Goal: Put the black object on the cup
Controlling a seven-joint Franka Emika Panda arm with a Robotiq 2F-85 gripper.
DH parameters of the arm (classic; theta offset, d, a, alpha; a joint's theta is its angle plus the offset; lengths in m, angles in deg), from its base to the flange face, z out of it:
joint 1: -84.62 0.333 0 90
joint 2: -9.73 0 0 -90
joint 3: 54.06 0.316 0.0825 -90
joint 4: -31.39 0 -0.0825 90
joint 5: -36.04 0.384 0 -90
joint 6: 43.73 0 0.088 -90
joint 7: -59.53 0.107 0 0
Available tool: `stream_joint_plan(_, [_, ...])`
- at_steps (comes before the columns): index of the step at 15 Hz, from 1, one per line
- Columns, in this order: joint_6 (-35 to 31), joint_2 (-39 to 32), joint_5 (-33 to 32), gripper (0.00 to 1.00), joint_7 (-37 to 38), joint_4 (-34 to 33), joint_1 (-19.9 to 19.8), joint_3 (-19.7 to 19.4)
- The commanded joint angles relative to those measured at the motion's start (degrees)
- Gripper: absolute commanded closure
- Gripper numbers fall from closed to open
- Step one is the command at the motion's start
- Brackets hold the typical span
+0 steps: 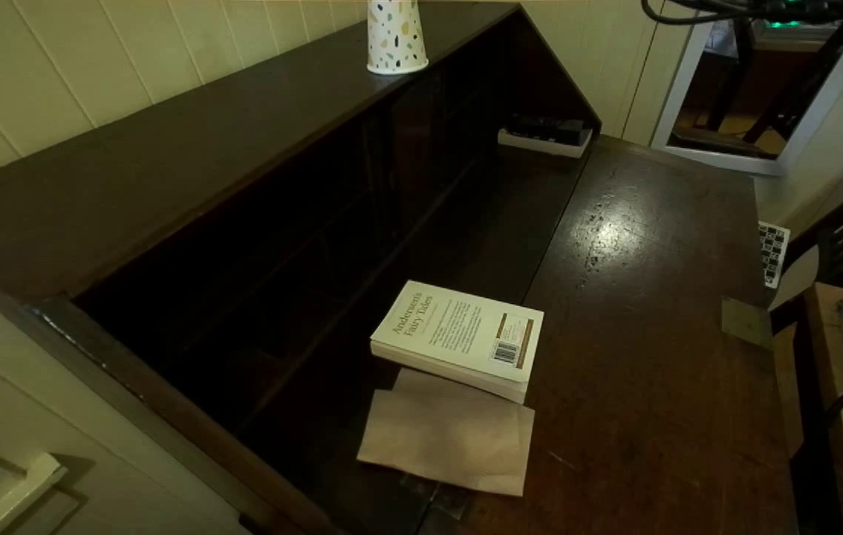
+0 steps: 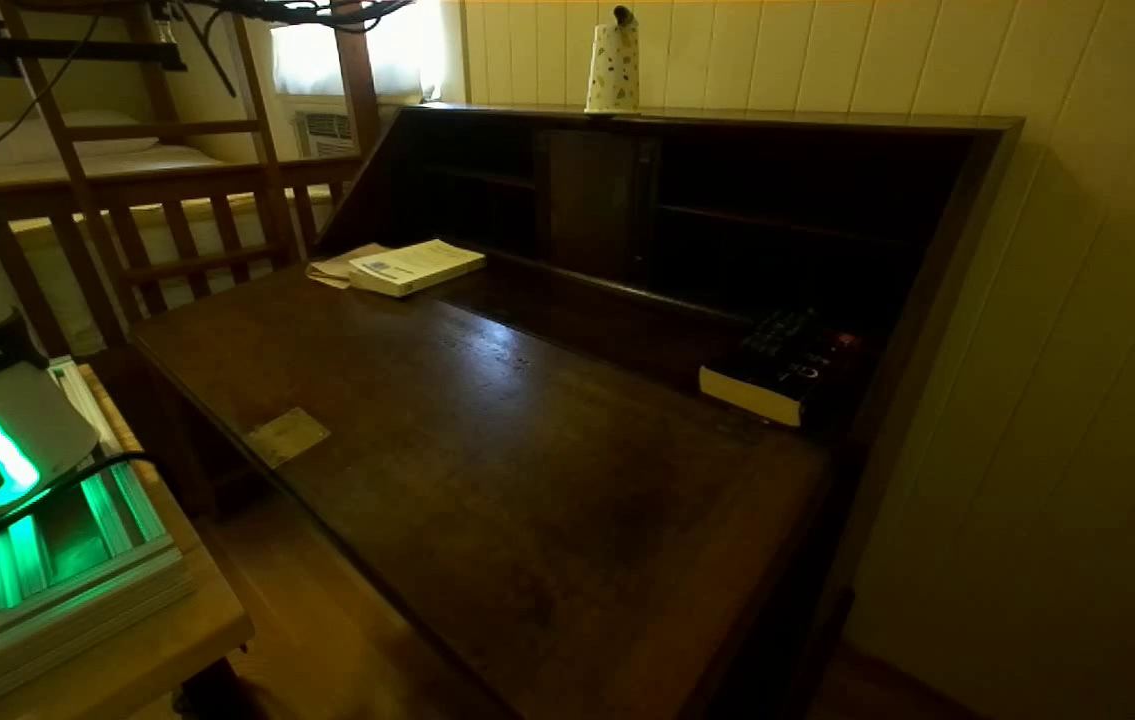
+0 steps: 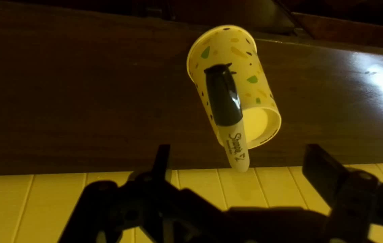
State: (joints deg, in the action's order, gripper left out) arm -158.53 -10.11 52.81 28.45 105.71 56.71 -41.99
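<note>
The marker (image 3: 229,118) lies across the cup (image 3: 250,89), black cap (image 3: 223,98) pointing away from the wall (image 3: 242,189), fingers (image 3: 324,172) apart.

Free room either side of the cup (image 3: 253,89), marker (image 3: 228,116) atop, panelled wall (image 3: 204,182) behind.

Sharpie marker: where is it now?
In the wrist view, just right of centre, the Sharpie marker lies across the left part of the upturned cup on the desk's top ledge.

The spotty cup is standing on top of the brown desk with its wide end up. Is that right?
Not quite: the spotty cup stands on top of the brown desk, but its wide end is down and its narrow end up. An exterior view shows this.
</note>
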Motion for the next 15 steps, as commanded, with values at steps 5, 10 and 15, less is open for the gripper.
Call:
stream_joint_plan(5, [-6.93, 10.79, 2.83, 0.0, -0.58, 16.31, 3.93, -6.32])
stream_joint_plan(10, [-9.33, 14.02, 3.02, 0.0, -0.64, 21.38, 9.01, -11.75])
stream_joint_plan(15, [-7.37, 12.06, 2.03, 0.0, -0.47, 19.43, 11.25, -14.06])
